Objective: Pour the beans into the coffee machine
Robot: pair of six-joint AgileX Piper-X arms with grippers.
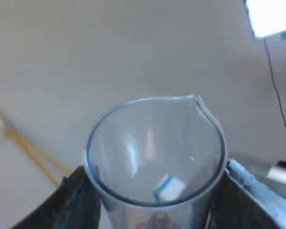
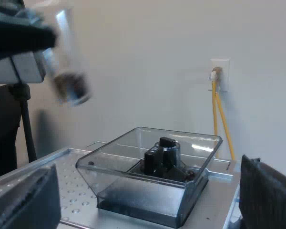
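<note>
- Two black fingers (image 1: 81,200) of your left gripper (image 1: 157,198) pinch the measuring glass (image 1: 155,143), one pressed against each side of its wall just below the rim.
- In the left wrist view you look into the glass's open mouth. Its pouring spout (image 1: 196,99) points away from the gripper.
- In the right wrist view the glass hangs tilted in the left gripper, high over the machine's top, with dark beans (image 2: 70,88) gathered at its lower end.
- The glass is well apart from the bean hopper (image 2: 148,176) and does not touch its rim.
- The hopper is clear-walled and open at the top. It stands on the machine's perforated metal top (image 2: 66,191), set in from that top's raised edge.
- A black knob (image 2: 163,153) rises from the hopper's middle. You cannot tell whether the dark specks at its base are beans.
- Your right gripper (image 2: 148,202) is spread wide, with nothing between its fingers. It sits low, near the edge of the metal top, facing the hopper.
- A wall socket (image 2: 219,70) with yellow cables (image 2: 218,119) shows on the wall beyond the machine.
</note>
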